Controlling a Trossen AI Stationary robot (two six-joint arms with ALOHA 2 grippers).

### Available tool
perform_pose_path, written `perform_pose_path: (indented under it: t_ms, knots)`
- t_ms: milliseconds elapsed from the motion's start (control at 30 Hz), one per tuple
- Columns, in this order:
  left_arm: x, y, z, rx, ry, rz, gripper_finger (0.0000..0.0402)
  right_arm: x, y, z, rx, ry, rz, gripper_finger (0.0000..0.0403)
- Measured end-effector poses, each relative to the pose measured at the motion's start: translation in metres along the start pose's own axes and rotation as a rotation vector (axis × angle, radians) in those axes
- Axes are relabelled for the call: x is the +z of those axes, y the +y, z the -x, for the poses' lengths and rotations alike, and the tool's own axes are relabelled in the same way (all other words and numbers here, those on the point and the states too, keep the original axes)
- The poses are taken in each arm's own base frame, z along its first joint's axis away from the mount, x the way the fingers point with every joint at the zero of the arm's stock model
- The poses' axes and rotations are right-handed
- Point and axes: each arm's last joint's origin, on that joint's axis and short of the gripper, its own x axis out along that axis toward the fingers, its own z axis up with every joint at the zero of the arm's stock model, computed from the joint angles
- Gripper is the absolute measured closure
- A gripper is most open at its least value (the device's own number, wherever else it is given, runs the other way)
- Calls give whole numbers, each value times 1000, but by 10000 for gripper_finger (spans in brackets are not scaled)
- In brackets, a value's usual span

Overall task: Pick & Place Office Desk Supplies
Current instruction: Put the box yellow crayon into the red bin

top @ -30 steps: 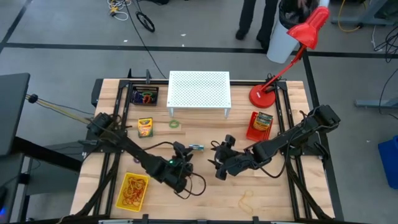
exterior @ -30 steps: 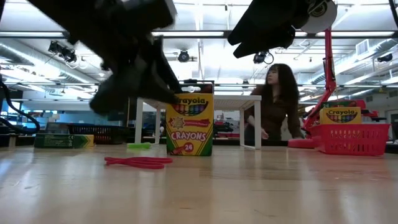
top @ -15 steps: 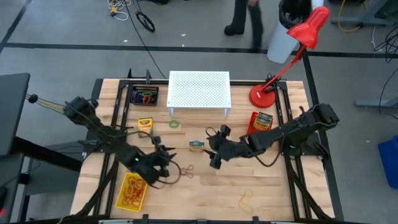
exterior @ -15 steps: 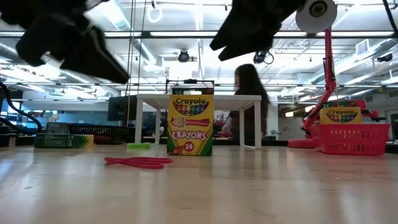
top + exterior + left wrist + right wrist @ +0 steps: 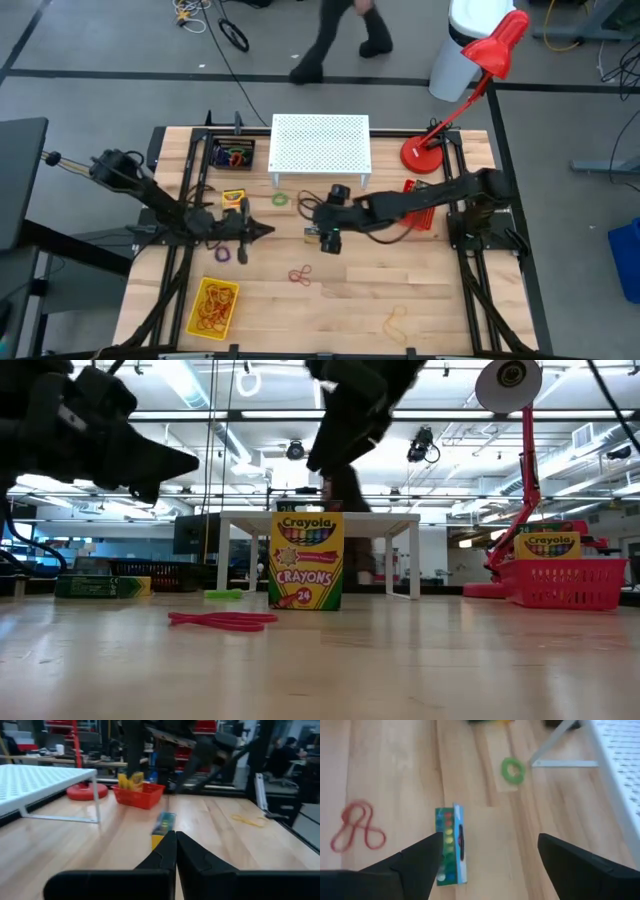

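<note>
Currently the right tool (image 5: 490,836) hangs released, fingers wide apart, over the small yellow-and-green cardboard crayon box (image 5: 451,845) standing mid-surface just in front of the white perforated metal stand (image 5: 320,145). Main risk, imo: in the right wrist view the box sits off-centre, close to one finger (image 5: 420,860), so a straight descent could clip its top edge. It's tall & narrow, so it'd likely tip or skid instead of getting pinched. Second risk: the left tool (image 5: 247,231), clenched on nothing, hovers near the same patch w/ its tip aimed at the box, so the arms could bump if both move in. Third: the thin red rubber band (image 5: 300,275) lies near the box on the wooden surface (image 5: 440,300) & could snag if the box gets dragged. Count: crayon boxes x3, i.e. the one under the right tool, one lying flat (image 5: 233,201) nearer the left side, and one in the red mesh basket (image 5: 565,582). Loose loops x2: green (image 5: 281,199) & what looks like purple (image 5: 221,255). More sit in the black bin (image 5: 233,155), too bunched to count. Loose rubber bands x2, the red one & a tan one (image 5: 397,322), plus a heap in the yellow tray (image 5: 212,305), uncountable.
</note>
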Motion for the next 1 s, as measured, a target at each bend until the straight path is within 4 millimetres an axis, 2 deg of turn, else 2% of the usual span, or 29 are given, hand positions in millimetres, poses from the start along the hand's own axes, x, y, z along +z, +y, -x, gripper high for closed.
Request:
perform_pose_path:
  t_ms: [100, 333, 667, 833, 1000]
  knots:
    - [6, 6, -7, 40, -26, 5, 392, 12, 0, -11, 21, 72, 63, 79]
    - [9, 18, -19, 124, -29, 2, 382, 33, 4, -20, 110, 142, 100, 95]
    - [7, 22, -20, 146, -9, 23, 383, 21, 12, -45, 144, 267, 71, 95]
    - [7, 22, -20, 147, -10, 19, 383, 22, 5, -48, 134, 269, 23, 96]
    - [7, 22, -20, 147, -9, 14, 383, 22, 2, -49, 137, 274, 16, 127]
